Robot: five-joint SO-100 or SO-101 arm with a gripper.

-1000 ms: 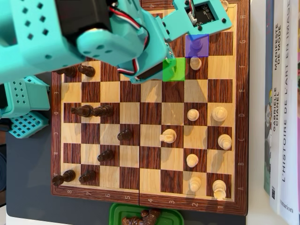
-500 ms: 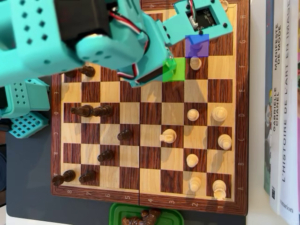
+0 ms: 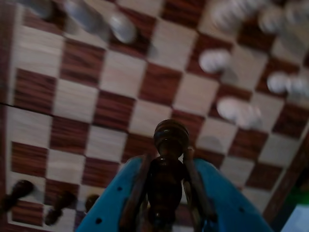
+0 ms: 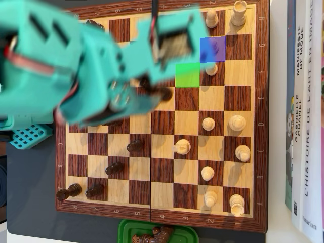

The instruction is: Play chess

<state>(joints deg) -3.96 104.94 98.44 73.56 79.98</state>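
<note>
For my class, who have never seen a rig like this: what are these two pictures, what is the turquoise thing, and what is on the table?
The turquoise thing is a small robot arm. One picture comes from a fixed camera looking straight down; the other from a camera riding on the arm's wrist. Below lies a wooden chessboard with pale pieces such as a white pawn and dark ones such as a black pawn. A green square and a blue square are tinted on the board. Books lie at the right and a green tub at the bottom. In the wrist view the gripper has its jaws closed on a dark chess piece.
</note>
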